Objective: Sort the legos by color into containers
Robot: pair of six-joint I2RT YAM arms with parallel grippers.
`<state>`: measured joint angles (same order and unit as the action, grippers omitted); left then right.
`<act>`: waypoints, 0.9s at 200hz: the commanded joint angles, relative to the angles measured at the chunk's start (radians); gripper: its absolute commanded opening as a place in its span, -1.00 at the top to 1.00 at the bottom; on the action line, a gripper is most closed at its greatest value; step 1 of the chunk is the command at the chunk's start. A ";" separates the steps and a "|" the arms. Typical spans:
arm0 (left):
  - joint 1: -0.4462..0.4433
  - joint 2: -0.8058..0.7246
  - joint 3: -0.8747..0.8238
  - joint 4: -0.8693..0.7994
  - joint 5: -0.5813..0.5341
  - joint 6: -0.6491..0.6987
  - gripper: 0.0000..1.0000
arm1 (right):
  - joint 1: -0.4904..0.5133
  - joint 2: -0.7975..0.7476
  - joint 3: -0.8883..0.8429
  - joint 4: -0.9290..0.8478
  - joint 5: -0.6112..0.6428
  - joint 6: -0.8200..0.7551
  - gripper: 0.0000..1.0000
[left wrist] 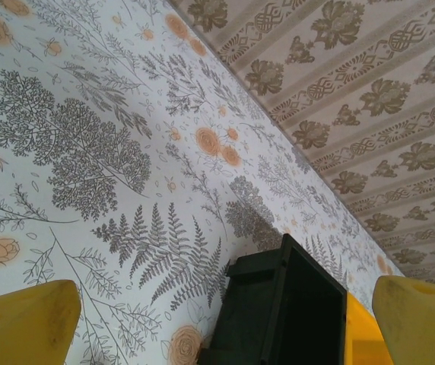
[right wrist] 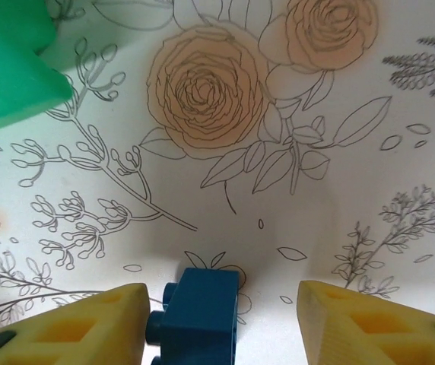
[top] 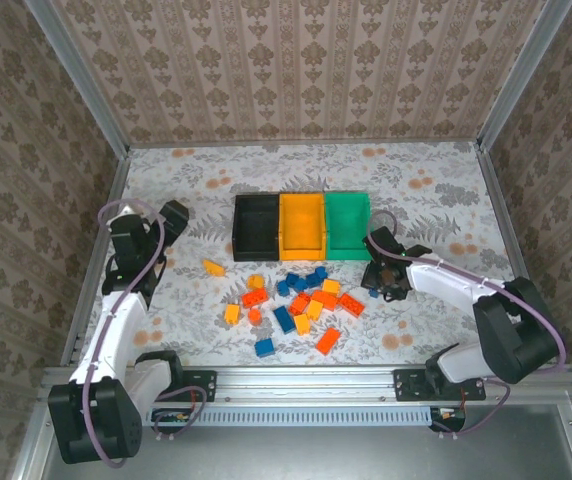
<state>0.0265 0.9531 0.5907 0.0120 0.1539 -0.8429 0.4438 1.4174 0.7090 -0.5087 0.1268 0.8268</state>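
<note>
The left arm (top: 114, 325) rises along the left edge of the top frame, elbow bent; its left gripper (top: 173, 217) points toward centre, yellow fingers (left wrist: 21, 323) spread to both lower corners of the wrist frame; the right arm (top: 461, 290) reaches from lower right toward centre; the right gripper (top: 384, 279) sits low, fingertips (right wrist: 369, 328) closing around a small blue block.
</note>
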 commanded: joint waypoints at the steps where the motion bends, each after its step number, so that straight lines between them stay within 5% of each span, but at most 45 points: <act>1: -0.008 -0.014 -0.014 -0.019 0.000 0.028 -1.00 | 0.012 0.029 -0.016 0.021 -0.028 0.023 -0.04; 71: -0.054 -0.007 0.015 -0.045 -0.027 0.027 -1.00 | 0.023 -0.057 0.039 -0.021 -0.035 -0.010 0.51; 107: -0.155 -0.009 0.069 -0.133 -0.109 0.064 -0.99 | 0.025 -0.099 0.180 -0.077 -0.034 -0.067 0.56; 180: -0.185 -0.005 0.089 -0.307 -0.054 0.068 -0.96 | 0.005 0.291 0.568 -0.090 0.108 -0.178 0.49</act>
<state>-0.1532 0.9535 0.6621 -0.2070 0.0807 -0.8108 0.4603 1.5959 1.1778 -0.5575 0.1566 0.7017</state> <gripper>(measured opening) 0.983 0.262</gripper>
